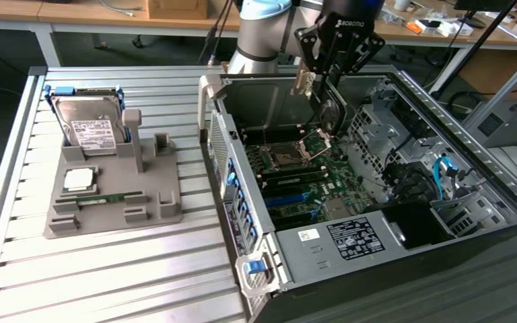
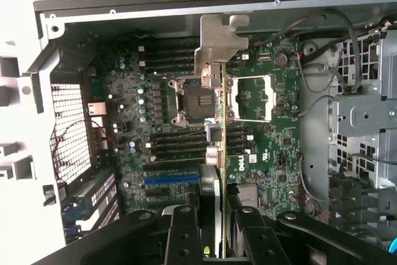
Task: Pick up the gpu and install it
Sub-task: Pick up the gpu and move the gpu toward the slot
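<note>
GPU (image 1: 328, 108), thin dark-green card with silver bracket, hangs clamped in my black gripper (image 1: 324, 70) above the green motherboard (image 1: 305, 176); mid-installation, unseated, I judge.

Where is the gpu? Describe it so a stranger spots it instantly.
Start at the open computer case on the exterior view's right, where the gripper hangs over the motherboard. The gpu is the thin dark card held on edge in its fingers, with a silver end bracket, unlike the boxy labelled hard drive outside the case.
</note>
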Robot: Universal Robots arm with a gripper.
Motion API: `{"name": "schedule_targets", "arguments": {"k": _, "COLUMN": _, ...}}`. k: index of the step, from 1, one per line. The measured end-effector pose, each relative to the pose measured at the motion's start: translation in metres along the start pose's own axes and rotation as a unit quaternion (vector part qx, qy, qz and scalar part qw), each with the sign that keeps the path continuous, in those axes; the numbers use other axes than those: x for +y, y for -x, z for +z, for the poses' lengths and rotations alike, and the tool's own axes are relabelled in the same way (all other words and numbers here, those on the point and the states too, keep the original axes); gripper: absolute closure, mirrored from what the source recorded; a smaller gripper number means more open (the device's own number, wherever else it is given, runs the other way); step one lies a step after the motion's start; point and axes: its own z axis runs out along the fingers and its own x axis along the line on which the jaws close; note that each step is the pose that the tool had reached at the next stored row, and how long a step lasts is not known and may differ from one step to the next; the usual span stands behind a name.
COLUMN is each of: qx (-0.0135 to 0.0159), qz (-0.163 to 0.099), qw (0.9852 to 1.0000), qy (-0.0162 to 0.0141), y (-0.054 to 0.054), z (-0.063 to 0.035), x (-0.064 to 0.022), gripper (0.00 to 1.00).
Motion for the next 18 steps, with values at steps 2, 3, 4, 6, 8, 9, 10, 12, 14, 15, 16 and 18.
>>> {"name": "schedule_targets", "arguments": {"k": 2, "qx": 0.0, "qz": 0.0, "qw": 1.0, "qy": -0.0001, "y": 0.0002, "z": 0.0005, "x": 0.0001, "gripper": 0.73}}
{"name": "schedule_targets", "arguments": {"k": 3, "qx": 0.0, "qz": 0.0, "qw": 1.0, "qy": -0.0001, "y": 0.0004, "z": 0.0007, "x": 0.0001, "gripper": 0.73}}
{"name": "schedule_targets", "arguments": {"k": 4, "qx": 0.0, "qz": 0.0, "qw": 1.0, "qy": -0.0001, "y": 0.0005, "z": 0.001, "x": 0.0001, "gripper": 0.73}}
{"name": "schedule_targets", "arguments": {"k": 6, "qx": 0.0, "qz": 0.0, "qw": 1.0, "qy": 0.0, "y": 0.0008, "z": 0.0017, "x": 0.0002, "gripper": 0.73}}
{"name": "schedule_targets", "arguments": {"k": 8, "qx": 0.0, "qz": 0.0, "qw": 1.0, "qy": 0.0, "y": 0.0011, "z": 0.0023, "x": 0.0002, "gripper": 0.73}}
{"name": "schedule_targets", "arguments": {"k": 9, "qx": 0.0, "qz": 0.0, "qw": 1.0, "qy": 0.0, "y": 0.0013, "z": 0.0026, "x": 0.0003, "gripper": 0.73}}
{"name": "schedule_targets", "arguments": {"k": 10, "qx": 0.0, "qz": 0.0, "qw": 1.0, "qy": -0.0001, "y": 0.0015, "z": 0.0029, "x": 0.0003, "gripper": 0.73}}
{"name": "schedule_targets", "arguments": {"k": 12, "qx": 0.0, "qz": 0.0, "qw": 1.0, "qy": -0.0001, "y": 0.0017, "z": 0.0033, "x": 0.0004, "gripper": 0.73}}
{"name": "schedule_targets", "arguments": {"k": 14, "qx": 0.0, "qz": 0.0, "qw": 1.0, "qy": -0.0001, "y": 0.0021, "z": 0.0039, "x": 0.0004, "gripper": 0.73}}
{"name": "schedule_targets", "arguments": {"k": 15, "qx": 0.0, "qz": 0.0, "qw": 1.0, "qy": 0.0, "y": 0.0022, "z": 0.0042, "x": 0.0005, "gripper": 0.73}}
{"name": "schedule_targets", "arguments": {"k": 16, "qx": 0.0, "qz": 0.0, "qw": 1.0, "qy": 0.0, "y": 0.0023, "z": 0.0044, "x": 0.0005, "gripper": 0.73}}
{"name": "schedule_targets", "arguments": {"k": 18, "qx": 0.0, "qz": 0.0, "qw": 1.0, "qy": -0.0001, "y": 0.0025, "z": 0.0049, "x": 0.0005, "gripper": 0.73}}
